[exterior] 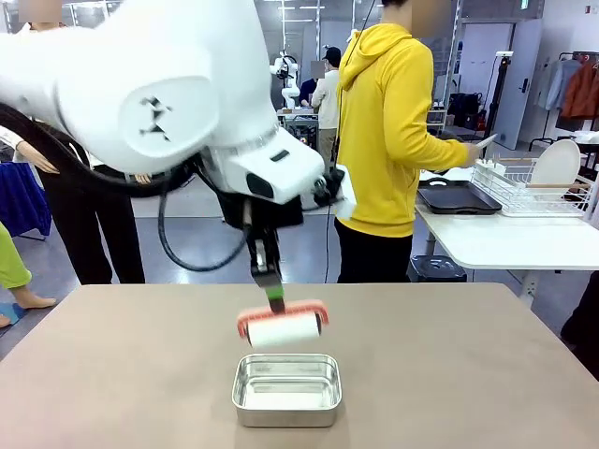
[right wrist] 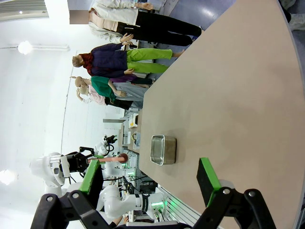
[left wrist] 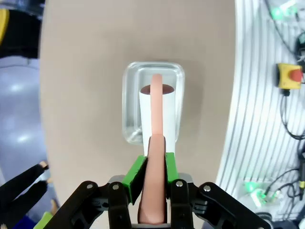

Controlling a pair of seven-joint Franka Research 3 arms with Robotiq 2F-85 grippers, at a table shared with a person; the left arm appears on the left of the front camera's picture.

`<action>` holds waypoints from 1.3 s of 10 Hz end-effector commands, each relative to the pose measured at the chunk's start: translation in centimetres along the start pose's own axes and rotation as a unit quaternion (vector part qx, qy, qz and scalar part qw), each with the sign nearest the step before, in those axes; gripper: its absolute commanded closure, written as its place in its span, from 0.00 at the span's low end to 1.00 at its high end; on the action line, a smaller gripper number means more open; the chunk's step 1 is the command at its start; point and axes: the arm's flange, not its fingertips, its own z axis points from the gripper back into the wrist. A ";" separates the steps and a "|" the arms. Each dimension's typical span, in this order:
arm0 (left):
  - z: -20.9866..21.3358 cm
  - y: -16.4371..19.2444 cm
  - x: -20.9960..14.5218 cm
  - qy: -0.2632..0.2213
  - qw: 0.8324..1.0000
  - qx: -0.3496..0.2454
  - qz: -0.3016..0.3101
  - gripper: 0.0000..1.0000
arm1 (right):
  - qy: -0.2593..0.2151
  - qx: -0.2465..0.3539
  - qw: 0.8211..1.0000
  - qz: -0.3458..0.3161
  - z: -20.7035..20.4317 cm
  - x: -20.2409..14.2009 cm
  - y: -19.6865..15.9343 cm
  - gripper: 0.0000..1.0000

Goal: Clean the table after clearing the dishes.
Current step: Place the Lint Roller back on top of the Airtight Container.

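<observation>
Clearly past the clearing step: surface (exterior: 112,374) bare of plates, dishes now on the white side table (exterior: 524,245), one plate (exterior: 557,164) upright in the wire rack (exterior: 538,192), a dark tray (exterior: 459,197) beside it, with the person (exterior: 388,140) in yellow standing there. Left gripper (left wrist: 150,164) clenched on the pink handle of a lint roller (exterior: 284,329), green pads pressing both sides of the handle in the left wrist view. Roller hanging just above the steel pan (exterior: 286,388), white drum over the pan's far half, apparently not touching the brown top; contact with the pan itself hard to tell. Right gripper (right wrist: 152,183) released, jaws standing wide with nothing between them, held well off to the side, looking along the length of the brown top toward the pan (right wrist: 163,150). Judged as the cleaning step, roller either freshly lifted out of the pan or about to go back in; which of the two cannot be told. Next move depends on that: if going back in, lowering the roller into the steel pan, then opening the left gripper to let go of the handle; if freshly lifted, carrying the roller clear of the pan rim, lowering the drum flat onto the brown top, then rolling in straight passes with steady light pressure and a firm hold on the handle.
</observation>
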 end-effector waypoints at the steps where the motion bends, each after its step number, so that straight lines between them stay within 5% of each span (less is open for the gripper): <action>1: -1.9 -0.2 -0.3 -0.007 0.999 -0.028 0.023 0.78 | 0.001 0.002 1.000 0.008 0.0 -0.1 0.4 0.00; 7: -0.4 0.2 0.2 -0.006 1.000 -0.012 0.007 0.78 | 0.001 0.002 1.000 0.008 0.0 -0.1 0.4 0.00; 13: -9.0 4.7 1.5 0.066 0.993 -0.081 -0.047 0.78 | 0.001 0.002 1.000 0.008 0.0 -0.1 0.4 0.00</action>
